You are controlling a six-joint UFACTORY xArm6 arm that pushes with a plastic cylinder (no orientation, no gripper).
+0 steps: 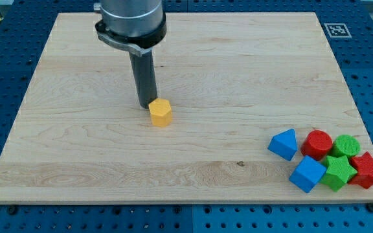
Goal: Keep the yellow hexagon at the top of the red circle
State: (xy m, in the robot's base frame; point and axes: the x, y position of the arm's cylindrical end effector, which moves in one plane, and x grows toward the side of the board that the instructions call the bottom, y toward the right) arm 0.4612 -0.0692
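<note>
Yellow hexagon (160,112) against my tip (146,106)

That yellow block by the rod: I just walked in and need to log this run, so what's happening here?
A robot arm is pushing blocks on a wooden board with a dark rod. My tip sits just at the upper-left of the yellow hexagon, about touching it. The red circle lies far off at the view's lower right, clustered with blue, green and red blocks, so the hexagon isn't above it yet.

Grey arm, dark rod

A broad grey metallic cylinder is ringed at its base by a black collar with a small lug; below it a straight, dark, matte rod runs down to my tip (145,107).
</note>
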